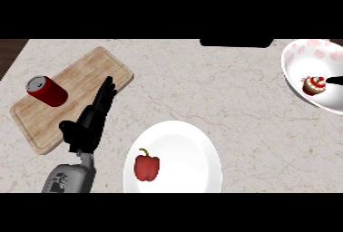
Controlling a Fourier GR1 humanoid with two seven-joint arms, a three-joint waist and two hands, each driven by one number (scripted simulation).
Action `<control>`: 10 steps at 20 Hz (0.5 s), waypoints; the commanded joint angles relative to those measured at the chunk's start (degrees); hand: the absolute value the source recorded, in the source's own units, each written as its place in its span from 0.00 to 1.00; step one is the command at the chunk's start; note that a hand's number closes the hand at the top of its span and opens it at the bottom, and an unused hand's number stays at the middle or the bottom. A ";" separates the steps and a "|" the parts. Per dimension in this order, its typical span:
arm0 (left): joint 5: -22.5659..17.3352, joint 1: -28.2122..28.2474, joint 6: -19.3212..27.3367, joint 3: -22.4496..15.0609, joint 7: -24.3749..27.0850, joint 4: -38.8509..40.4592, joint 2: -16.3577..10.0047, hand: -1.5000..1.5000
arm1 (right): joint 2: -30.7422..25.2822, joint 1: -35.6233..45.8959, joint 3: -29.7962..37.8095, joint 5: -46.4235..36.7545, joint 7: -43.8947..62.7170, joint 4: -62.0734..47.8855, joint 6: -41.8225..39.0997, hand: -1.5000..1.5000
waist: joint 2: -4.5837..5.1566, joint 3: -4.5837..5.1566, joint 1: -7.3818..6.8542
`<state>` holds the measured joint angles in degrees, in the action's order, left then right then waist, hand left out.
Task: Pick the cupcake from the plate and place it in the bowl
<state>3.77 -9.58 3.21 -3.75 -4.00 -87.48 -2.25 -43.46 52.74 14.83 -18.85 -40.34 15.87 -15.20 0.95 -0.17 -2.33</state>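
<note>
Marble counter carries cupcake in bowl; left hand open, right hand unclear.

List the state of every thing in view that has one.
cupcake: in the bowl, off the plate.
bowl: holds the cupcake.
plate: holds a bell pepper only.
can: on the cutting board, untouched.
left hand: open, fingers straight, at the cutting board's edge.
right hand: barely showing; state hidden.

A red can stands upright on the wooden board; red pepper apart.
</note>
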 commanded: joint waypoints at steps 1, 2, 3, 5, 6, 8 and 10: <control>0.49 1.09 0.17 -0.50 -1.15 -1.66 -0.08 0.50 | -1.43 2.05 4.27 3.85 0.55 -2.77 -2.44 0.00 | -0.33 0.04 0.38; -0.31 0.38 -0.11 0.42 1.07 0.81 0.20 0.50 | -3.99 4.00 4.80 4.15 2.63 -4.30 -5.44 0.00 | -0.02 0.04 0.06; 0.40 0.81 -0.69 0.31 4.25 4.15 -0.13 0.50 | -5.47 4.11 5.08 4.78 3.95 -4.03 -8.57 0.00 | -0.22 0.10 0.90; -0.06 0.80 0.43 0.10 -1.41 -0.93 0.39 0.50 | -5.33 2.58 6.27 5.85 2.93 -5.65 -9.69 0.00 | -0.27 0.03 0.46; 1.34 -0.90 1.28 0.29 -0.58 0.96 0.14 0.50 | -8.85 2.50 6.79 6.21 3.38 -6.36 -12.98 0.00 | -0.12 0.01 0.65; 0.82 0.82 1.23 -1.59 -3.10 -3.04 1.59 0.50 | -9.75 1.53 7.65 6.95 3.51 -7.48 -14.45 0.00 | -0.16 -0.04 0.21; -0.36 2.95 -1.02 -1.07 -1.49 -3.83 -0.05 0.50 | -10.41 1.84 8.75 8.27 4.49 -8.41 -18.21 0.00 | -0.09 -0.06 -0.32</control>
<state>3.85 -8.83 3.12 -3.89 -4.58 -88.24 -2.14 -50.94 55.05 21.54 -12.58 -36.02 9.69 -26.97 0.80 -0.16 -2.05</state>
